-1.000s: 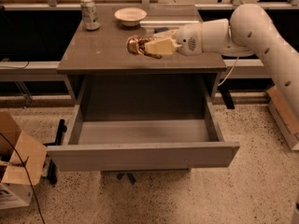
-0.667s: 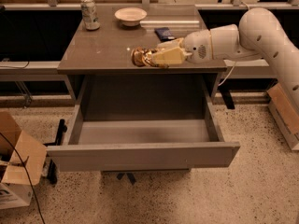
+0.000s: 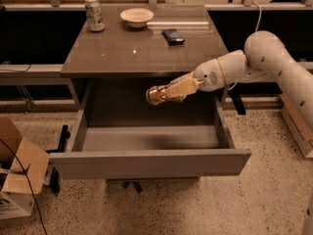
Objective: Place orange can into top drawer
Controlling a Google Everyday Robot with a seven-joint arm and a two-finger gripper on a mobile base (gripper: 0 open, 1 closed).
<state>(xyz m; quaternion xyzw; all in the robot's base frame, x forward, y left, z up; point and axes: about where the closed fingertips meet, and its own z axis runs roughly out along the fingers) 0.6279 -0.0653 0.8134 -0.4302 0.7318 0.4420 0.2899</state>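
Observation:
The orange can (image 3: 157, 95), copper-coloured with a shiny end, lies on its side in my gripper (image 3: 168, 92), which is shut on it. The white arm reaches in from the right and holds the can in the air over the open top drawer (image 3: 146, 163), below the table's front edge. The drawer is pulled far out, wide and grey, and its visible floor is bare.
On the grey table (image 3: 122, 58) stand a silvery can with green markings (image 3: 94, 14) at the back left, a white bowl (image 3: 136, 16) and a small dark object (image 3: 172, 35). A cardboard box (image 3: 14, 175) sits on the floor at the left.
The gripper has carried the orange can from over the tabletop forward and down, off the table's front edge, to a spot over the open drawer.

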